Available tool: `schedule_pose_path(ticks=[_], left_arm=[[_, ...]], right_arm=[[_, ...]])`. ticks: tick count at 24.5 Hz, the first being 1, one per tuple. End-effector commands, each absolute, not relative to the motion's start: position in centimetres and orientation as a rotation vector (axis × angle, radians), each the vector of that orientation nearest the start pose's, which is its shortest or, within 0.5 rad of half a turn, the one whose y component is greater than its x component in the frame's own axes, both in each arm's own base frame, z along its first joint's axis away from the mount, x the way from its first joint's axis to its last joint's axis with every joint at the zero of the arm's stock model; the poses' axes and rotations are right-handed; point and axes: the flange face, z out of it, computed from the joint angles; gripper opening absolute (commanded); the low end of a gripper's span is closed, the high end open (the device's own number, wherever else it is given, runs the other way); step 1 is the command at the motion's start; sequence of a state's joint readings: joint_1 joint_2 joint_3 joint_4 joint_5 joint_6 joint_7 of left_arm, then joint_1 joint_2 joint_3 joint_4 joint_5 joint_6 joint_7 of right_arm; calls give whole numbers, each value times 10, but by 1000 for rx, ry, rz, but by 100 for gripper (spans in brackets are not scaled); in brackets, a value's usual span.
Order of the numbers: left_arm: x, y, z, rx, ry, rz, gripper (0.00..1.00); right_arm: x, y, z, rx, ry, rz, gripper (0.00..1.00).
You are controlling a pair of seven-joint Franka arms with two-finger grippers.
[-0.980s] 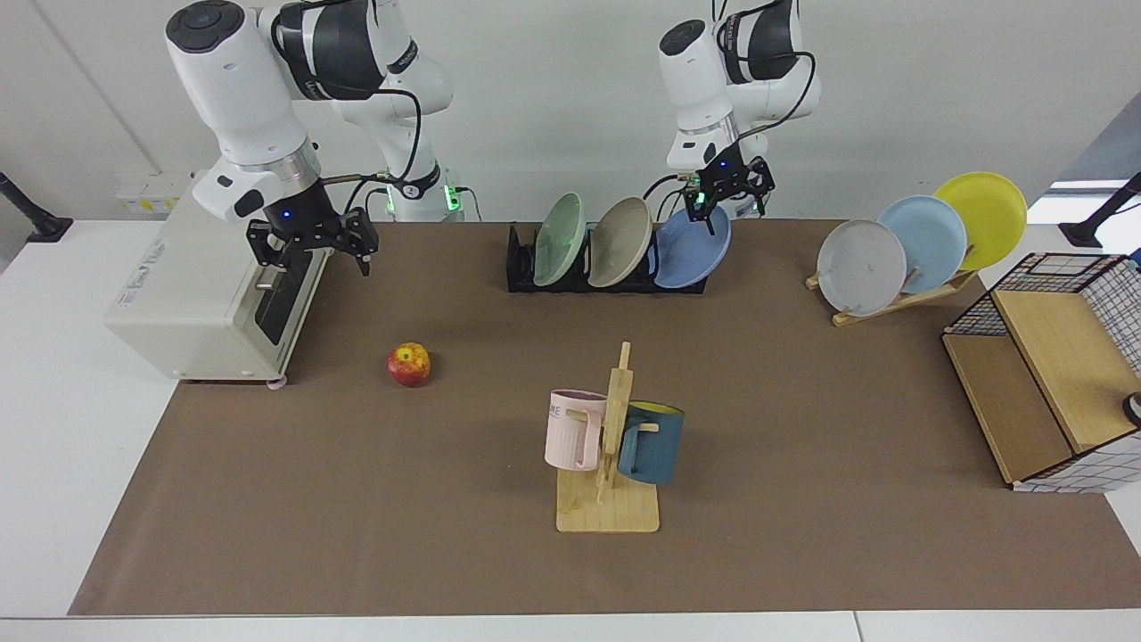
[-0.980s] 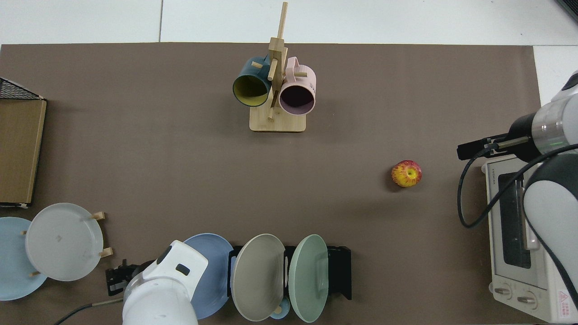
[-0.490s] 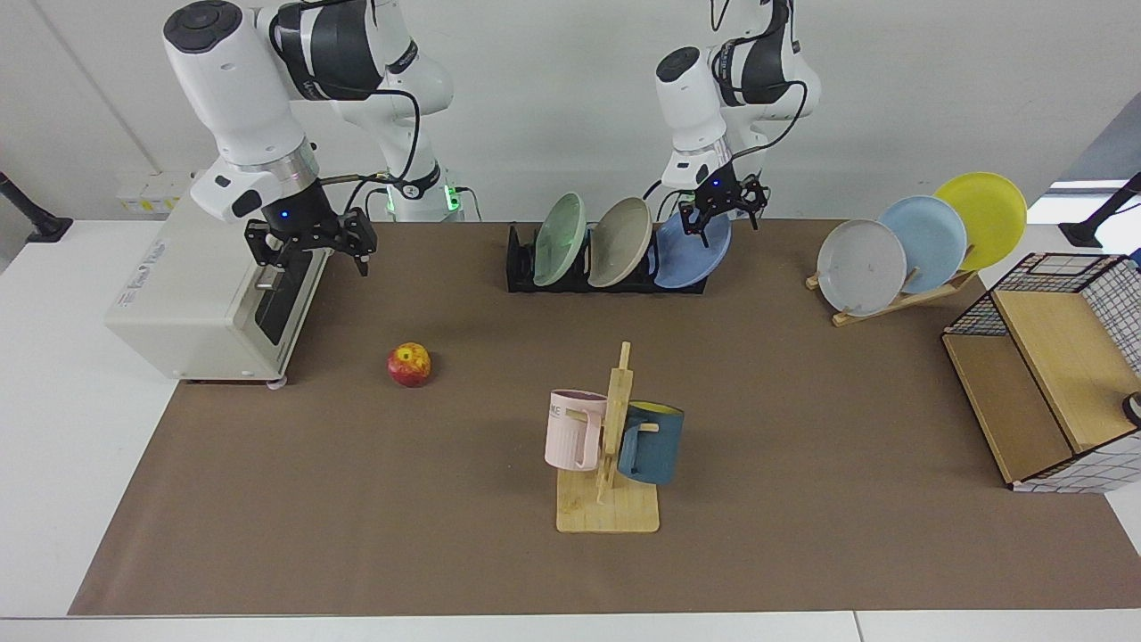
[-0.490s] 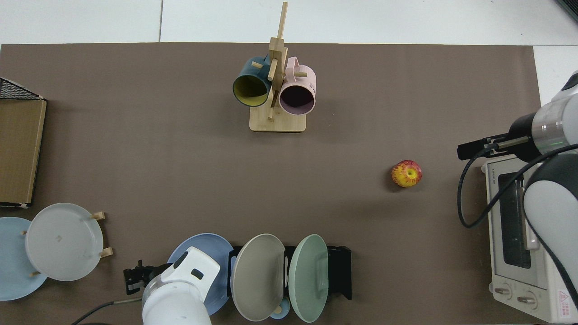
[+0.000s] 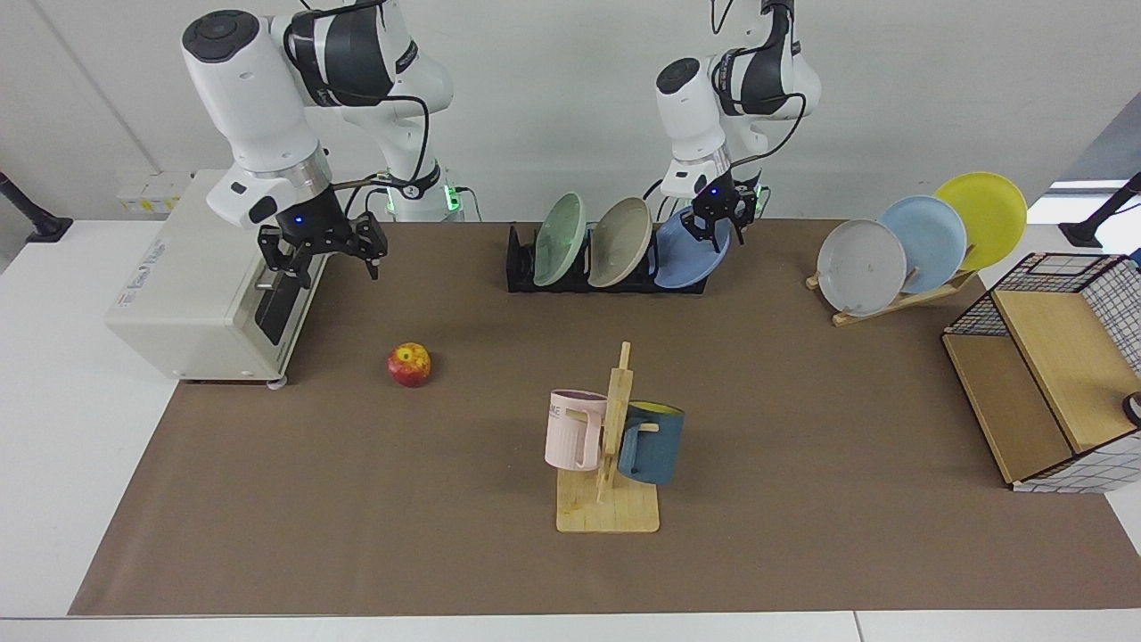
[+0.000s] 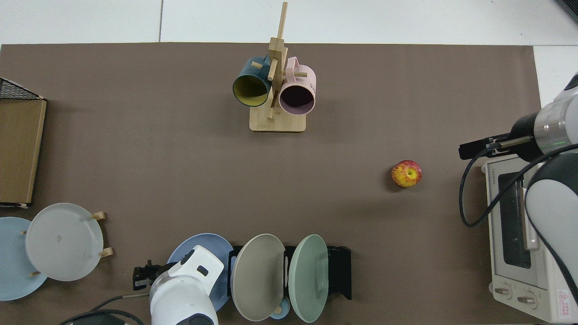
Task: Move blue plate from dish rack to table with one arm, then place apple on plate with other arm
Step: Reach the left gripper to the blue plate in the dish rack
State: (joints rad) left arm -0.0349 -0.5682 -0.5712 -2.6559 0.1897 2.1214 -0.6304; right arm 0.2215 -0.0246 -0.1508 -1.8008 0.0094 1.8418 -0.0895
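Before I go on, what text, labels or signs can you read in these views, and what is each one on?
"ME": end of a word on the pink mug; the rest curves out of sight.
Brand word on the toaster oven, above its door: too small to read.
Label on the oven's top in the facing view: unreadable.
Red triangle warning sticker by the oven's knobs: its text is unreadable.
Nothing else carries text.

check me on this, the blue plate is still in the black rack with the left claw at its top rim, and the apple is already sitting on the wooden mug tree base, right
Not quite. The apple lies on the brown mat of the table, apart from the mug tree, as the top view shows. The rest holds: the blue plate leans in the dish rack, with the left claw at its top rim.
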Motion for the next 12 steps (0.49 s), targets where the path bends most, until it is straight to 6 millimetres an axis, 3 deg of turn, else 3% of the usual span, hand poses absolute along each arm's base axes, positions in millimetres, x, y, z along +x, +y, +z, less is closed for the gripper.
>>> schedule_pose_path(ticks=[1, 4, 9, 12], left_arm=[[317, -197, 392, -2730, -13, -284, 26], [318, -197, 395, -2729, -10, -282, 0], [329, -200, 419, -2713, -3, -305, 0], [329, -205, 437, -2646, 30, -325, 0]], right_arm=[[567, 49, 493, -3124, -190, -137, 100], [573, 61, 460, -3130, -150, -116, 100], [573, 69, 392, -3138, -80, -123, 100], [571, 72, 368, -3143, -42, -107, 100]])
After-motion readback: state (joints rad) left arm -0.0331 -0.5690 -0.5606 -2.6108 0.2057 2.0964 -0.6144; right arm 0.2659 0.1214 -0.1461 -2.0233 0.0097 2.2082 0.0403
